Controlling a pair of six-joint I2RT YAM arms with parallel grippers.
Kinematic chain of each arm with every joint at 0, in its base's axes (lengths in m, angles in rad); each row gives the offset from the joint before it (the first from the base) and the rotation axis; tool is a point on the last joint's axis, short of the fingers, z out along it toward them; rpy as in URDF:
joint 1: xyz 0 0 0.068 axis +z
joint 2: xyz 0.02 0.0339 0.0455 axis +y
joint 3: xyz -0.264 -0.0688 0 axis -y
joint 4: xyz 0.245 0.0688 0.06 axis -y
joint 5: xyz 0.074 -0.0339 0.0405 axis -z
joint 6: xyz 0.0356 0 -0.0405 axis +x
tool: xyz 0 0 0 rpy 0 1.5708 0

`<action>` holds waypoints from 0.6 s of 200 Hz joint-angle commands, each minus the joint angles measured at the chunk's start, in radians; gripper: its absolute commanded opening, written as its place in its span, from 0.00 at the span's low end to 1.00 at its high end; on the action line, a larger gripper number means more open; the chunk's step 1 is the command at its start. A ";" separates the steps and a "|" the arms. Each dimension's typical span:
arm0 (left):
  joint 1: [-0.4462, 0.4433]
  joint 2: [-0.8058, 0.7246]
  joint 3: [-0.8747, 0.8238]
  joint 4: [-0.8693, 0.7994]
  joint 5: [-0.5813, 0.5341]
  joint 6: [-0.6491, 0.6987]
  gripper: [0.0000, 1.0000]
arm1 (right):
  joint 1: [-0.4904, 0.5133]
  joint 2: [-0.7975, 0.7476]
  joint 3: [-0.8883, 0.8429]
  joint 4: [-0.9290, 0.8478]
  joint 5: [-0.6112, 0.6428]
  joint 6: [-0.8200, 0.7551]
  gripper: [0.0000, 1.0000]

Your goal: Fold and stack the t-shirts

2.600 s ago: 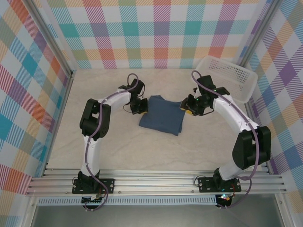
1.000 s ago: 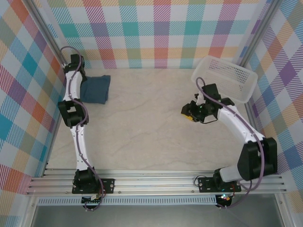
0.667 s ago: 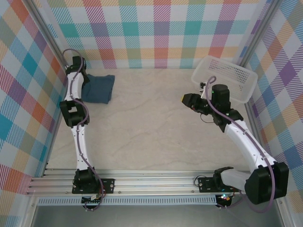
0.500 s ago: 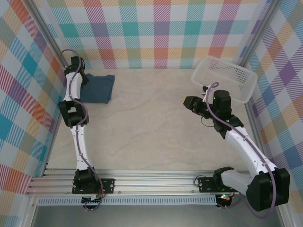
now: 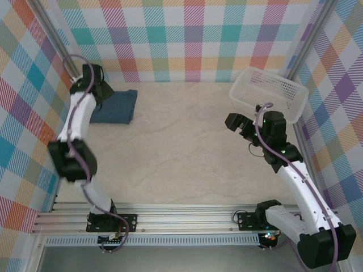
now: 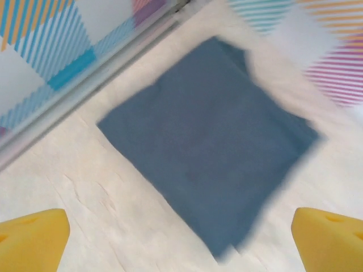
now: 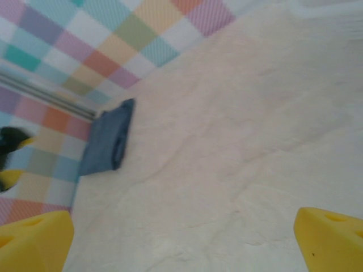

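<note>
The folded t-shirt (image 5: 115,106) lies flat, well left of the basket (image 5: 283,82). The left gripper (image 6: 181,241) hovers high above it, jaws spread and empty. The right gripper (image 5: 237,123), also spread, hangs beside the basket.

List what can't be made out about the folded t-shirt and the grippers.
1. Top external: the left arm covers the left edge of the folded t-shirt.
2. Left wrist: blur smears its outline; fold layers cannot be counted.
3. Right wrist: it is small, seen obliquely.
4. Wrist views: frame edges cut off left gripper and right gripper beyond yellow fingertips.
</note>
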 commanded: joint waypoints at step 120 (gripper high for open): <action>-0.285 -1.052 -1.361 0.724 -0.166 0.399 1.00 | -0.056 -0.189 -0.598 0.418 0.607 -0.506 1.00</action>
